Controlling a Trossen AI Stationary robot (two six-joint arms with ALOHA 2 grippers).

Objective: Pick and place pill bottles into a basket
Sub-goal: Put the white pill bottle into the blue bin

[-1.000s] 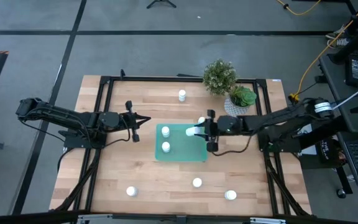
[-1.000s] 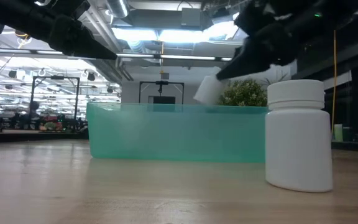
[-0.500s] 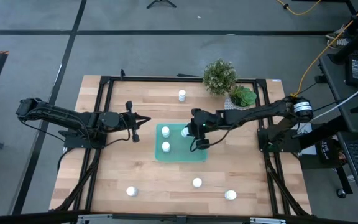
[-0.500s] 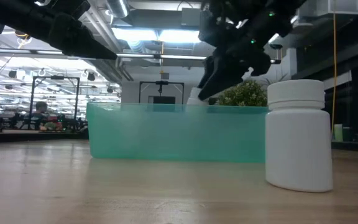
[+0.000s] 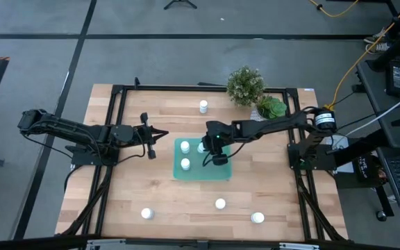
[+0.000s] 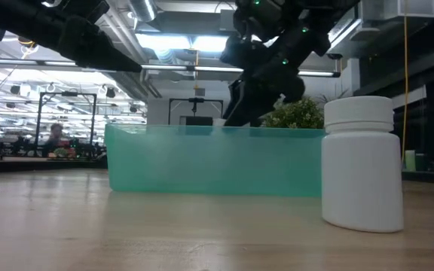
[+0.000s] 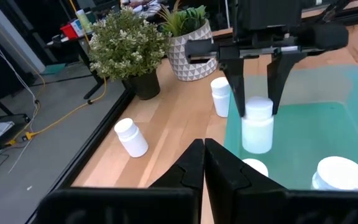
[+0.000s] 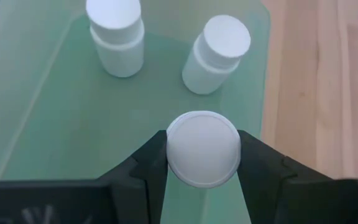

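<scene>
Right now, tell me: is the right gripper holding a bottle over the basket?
Yes: the right gripper clamps a bottle by its cap above the basket.

Translucent plastic basket (image 5: 221, 171), matt white bottles (image 8: 203, 149), wood table (image 5: 172, 198).

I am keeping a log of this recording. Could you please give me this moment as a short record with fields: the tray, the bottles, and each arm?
basket: teal tray at the table's middle
bottles in basket: two standing
held bottle: a third pill bottle, upright, over the basket
bottles on table: four in the high view, one behind the basket, three at the front
right gripper: above the basket, fingers closed on the held bottle's cap
left gripper: shut, empty, waiting beside the basket
plants: two pots at the back edge
</scene>
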